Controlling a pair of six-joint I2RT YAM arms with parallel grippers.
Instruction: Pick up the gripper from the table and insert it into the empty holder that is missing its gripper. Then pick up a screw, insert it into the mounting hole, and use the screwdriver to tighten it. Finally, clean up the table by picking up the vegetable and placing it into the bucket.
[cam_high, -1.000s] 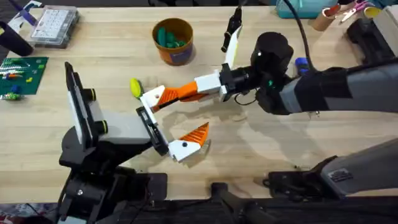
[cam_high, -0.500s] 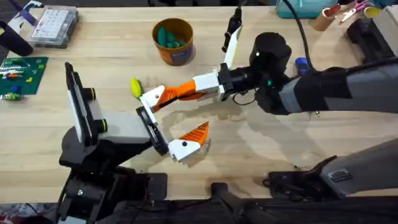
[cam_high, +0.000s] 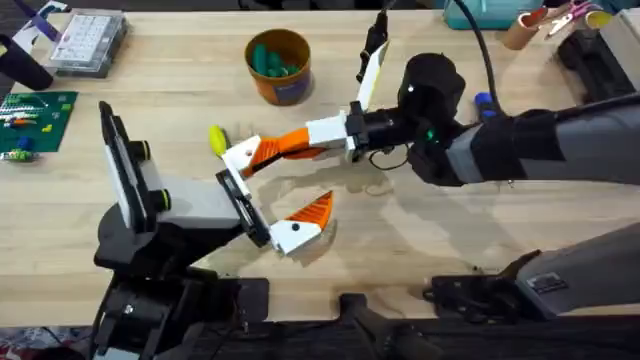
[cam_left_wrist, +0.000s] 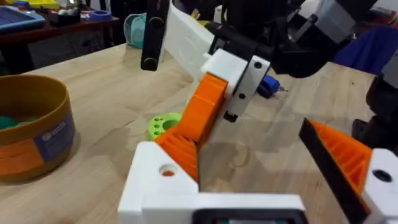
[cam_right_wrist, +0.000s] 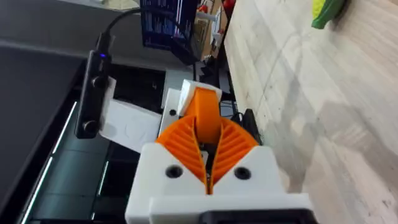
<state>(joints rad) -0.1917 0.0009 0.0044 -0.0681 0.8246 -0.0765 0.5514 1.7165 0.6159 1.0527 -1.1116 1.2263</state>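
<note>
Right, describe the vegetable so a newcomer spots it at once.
Start at the orange-brown bucket at the far side of the table. Nearer and to its left, beside the white holder, lies the vegetable: a small yellow-green oval, unlike the teal pieces inside the bucket.

Even, bright light falls from above on the table (cam_high: 150, 130), with soft shadows beneath the right arm (cam_high: 520, 150) toward the table's near edge. The arm bases at the near edge sit dark and blurred. In the right wrist view the background behind the right gripper (cam_right_wrist: 208, 149) is dim, perhaps defocused.
</note>
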